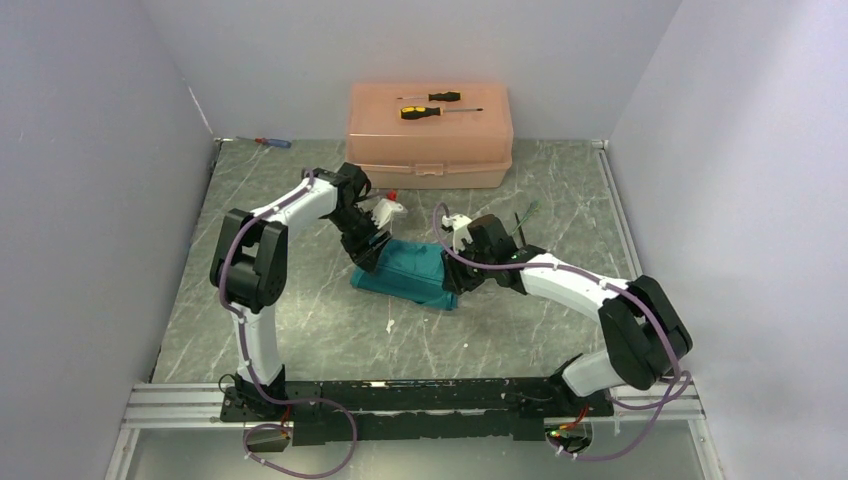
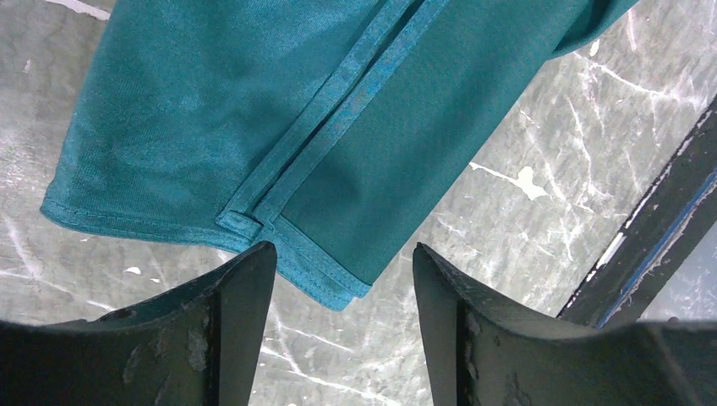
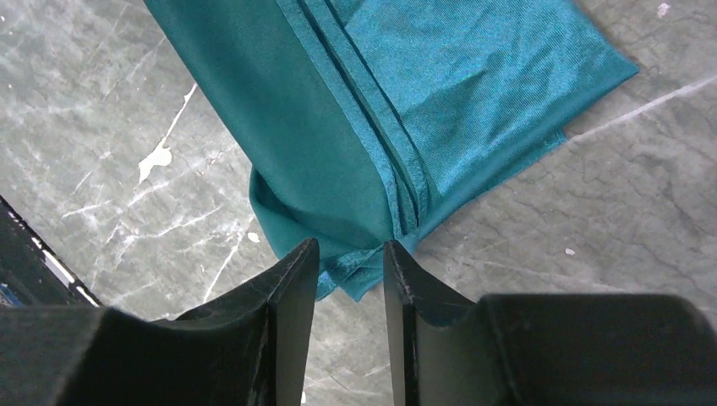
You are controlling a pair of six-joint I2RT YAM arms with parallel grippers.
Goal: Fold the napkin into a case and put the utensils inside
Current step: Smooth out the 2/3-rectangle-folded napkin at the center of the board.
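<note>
**A:** What are the tools doing?

**B:** The left gripper (image 2: 341,262) has its jaws well apart, with the near corner of the napkin (image 2: 211,110) lying just beyond the tips and nothing clamped. The right gripper (image 3: 349,254) has its jaws close together, and the folded end of the cloth reaches in between the tips. I cannot tell whether it is pinched.

**A:** And the napkin itself?

**B:** It lies flat on the table (image 1: 320,330) between the two arms as a long band. Two hemmed edges meet along its middle, and there is one gripper at each short end.

**A:** So this is the folding step?

**B:** I judge so. The band reads as partly folded, and no utensil is in it. The next move likely needs both ends gripped on the same layers and carried over evenly, or the thin, soft cloth will slide and skew.

**A:** Anything in the way?

**B:** A thin dark thing with greenish tips, probably the fork (image 1: 524,215), sits just behind the right wrist. I cannot find the spoon. The peach box (image 1: 430,150) stands at the back wall with the yellow-and-black screwdrivers (image 1: 440,105) on its lid, and a small screwdriver (image 1: 272,142) lies far left. All of these are well apart from the cloth.
</note>
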